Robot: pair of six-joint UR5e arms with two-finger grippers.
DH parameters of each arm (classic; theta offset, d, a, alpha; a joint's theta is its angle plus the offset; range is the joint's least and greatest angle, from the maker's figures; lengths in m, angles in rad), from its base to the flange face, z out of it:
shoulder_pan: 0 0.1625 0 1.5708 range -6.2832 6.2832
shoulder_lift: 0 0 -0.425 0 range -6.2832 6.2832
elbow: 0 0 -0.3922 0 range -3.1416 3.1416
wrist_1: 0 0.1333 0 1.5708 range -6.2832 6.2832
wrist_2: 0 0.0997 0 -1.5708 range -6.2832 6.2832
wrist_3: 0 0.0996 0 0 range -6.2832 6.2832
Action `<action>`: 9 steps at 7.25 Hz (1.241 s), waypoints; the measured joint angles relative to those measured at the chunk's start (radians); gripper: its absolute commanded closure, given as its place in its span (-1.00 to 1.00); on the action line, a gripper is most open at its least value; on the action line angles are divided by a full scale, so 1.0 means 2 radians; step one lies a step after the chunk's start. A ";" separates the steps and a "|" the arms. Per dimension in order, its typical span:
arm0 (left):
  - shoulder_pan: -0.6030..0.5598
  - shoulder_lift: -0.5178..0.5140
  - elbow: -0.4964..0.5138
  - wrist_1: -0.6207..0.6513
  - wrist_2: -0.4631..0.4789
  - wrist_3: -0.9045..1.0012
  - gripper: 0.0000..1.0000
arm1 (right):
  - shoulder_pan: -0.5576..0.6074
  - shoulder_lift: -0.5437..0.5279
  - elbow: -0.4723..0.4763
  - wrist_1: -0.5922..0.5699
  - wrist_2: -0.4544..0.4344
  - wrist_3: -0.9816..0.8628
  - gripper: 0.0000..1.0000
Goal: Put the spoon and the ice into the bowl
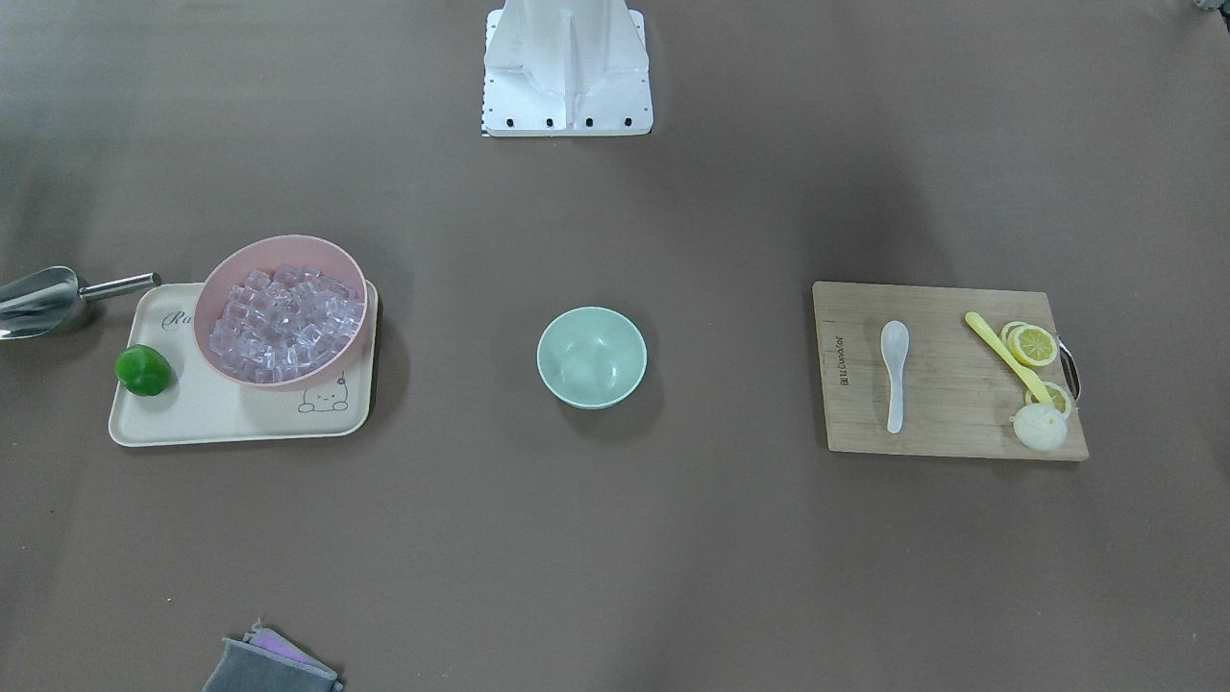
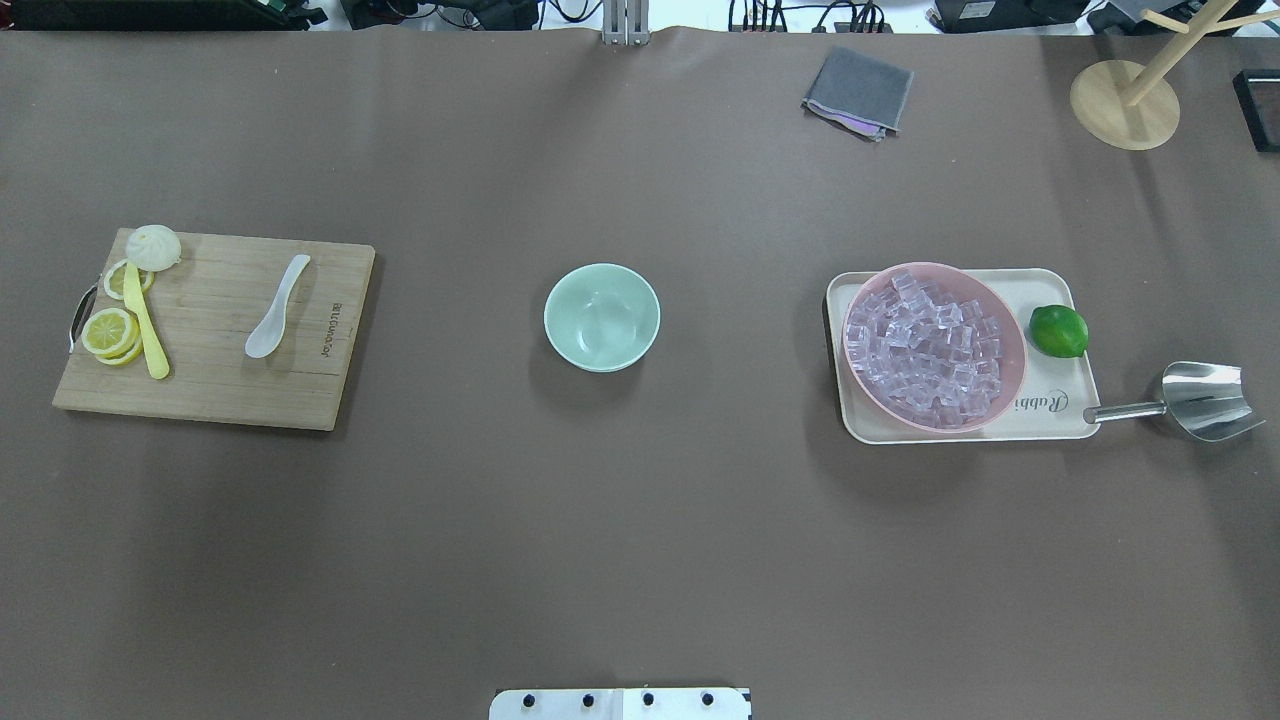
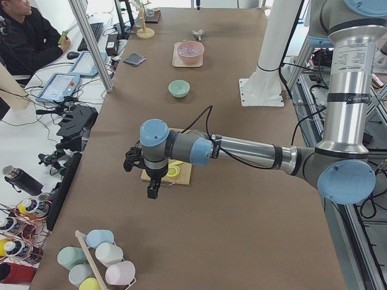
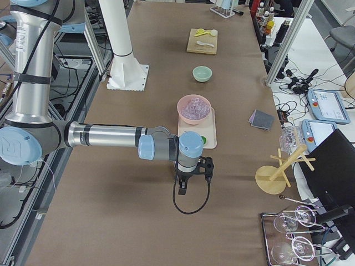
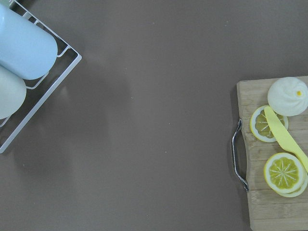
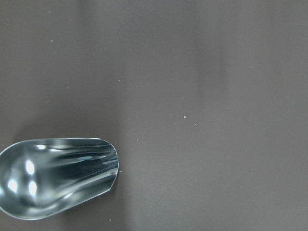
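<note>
The white spoon [image 1: 895,375] lies on a wooden cutting board [image 1: 951,308], also seen in the overhead view [image 2: 277,320]. The mint-green bowl [image 1: 591,358] stands empty at the table's middle [image 2: 601,318]. The ice [image 1: 286,322] is a heap of clear cubes in a pink bowl [image 1: 284,240] on a cream tray [image 1: 221,413]. My left gripper [image 3: 151,192] hangs beyond the board's end. My right gripper [image 4: 183,188] hangs past the tray, above the steel scoop. Both show only in the side views, so I cannot tell if they are open or shut.
Lemon slices [image 1: 1036,344], a yellow utensil [image 1: 1004,354] and a white bun [image 1: 1041,427] share the board. A lime [image 1: 144,370] sits on the tray; a steel scoop [image 1: 38,300] lies beside it. A grey cloth [image 1: 269,663], a wooden stand [image 2: 1125,105] and a cup rack [image 5: 29,53] are at the edges.
</note>
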 measured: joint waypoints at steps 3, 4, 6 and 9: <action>0.000 0.000 0.000 0.000 0.000 0.000 -0.96 | 0.000 0.002 0.000 0.000 0.000 -0.001 -1.00; 0.001 -0.001 -0.001 0.000 0.000 -0.001 -0.96 | 0.000 0.002 0.000 0.000 0.000 0.000 -1.00; 0.002 -0.004 -0.008 -0.004 -0.002 -0.003 -0.96 | 0.000 0.003 0.004 0.000 0.000 0.000 -1.00; 0.004 -0.013 -0.028 -0.054 -0.005 -0.016 -0.96 | 0.000 0.012 0.032 0.001 0.026 -0.001 -1.00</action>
